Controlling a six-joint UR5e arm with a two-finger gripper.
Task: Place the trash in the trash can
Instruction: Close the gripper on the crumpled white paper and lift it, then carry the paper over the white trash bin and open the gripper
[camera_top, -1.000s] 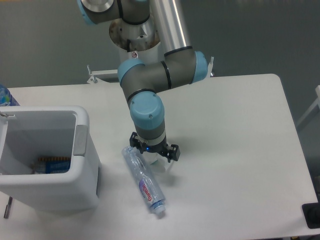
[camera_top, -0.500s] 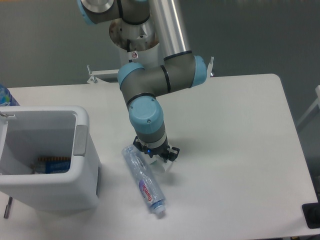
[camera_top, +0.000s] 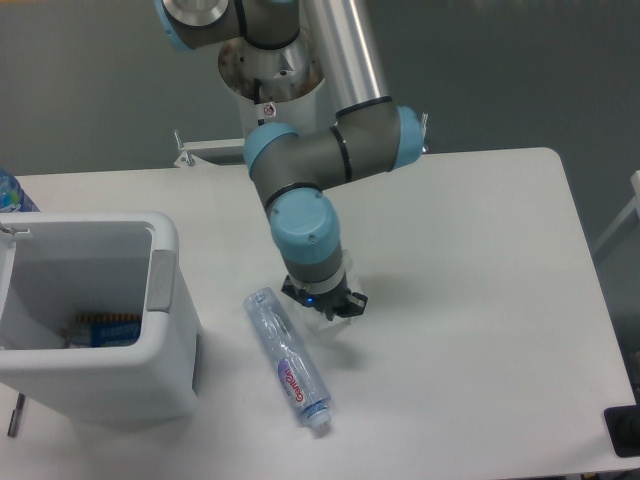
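Single arm above white bench (camera_top: 480, 300), viewed from a fixed camera. Hand (camera_top: 323, 303) lowered close to the bench surface just right of the bottle's base end, wrist pointing straight down; fingers visible beneath the wrist housing, nearly shut. Something pale and translucent seen under the hand, possibly the smaller plastic package, though too blurred and too covered to confirm, and contact not determinable. Water bottle (camera_top: 288, 358) flat on the bench, untouched, between the trash can (camera_top: 165, 300) and the hand; long axis diagonal, base end up-left and nearest the hand, capped end down-right toward the front edge of the bench, red-and-blue label toward the cap half. Bottle just right of the trash can's right wall, close but apart. Trash can open-topped at the left side of the bench, grey tab on its right rim, some boxed item already lying inside on the bottom. Judged from this layout: nothing yet lifted, bottle reachable by a short shift left from the hand, with a grasp best taken across the diagonal axis.
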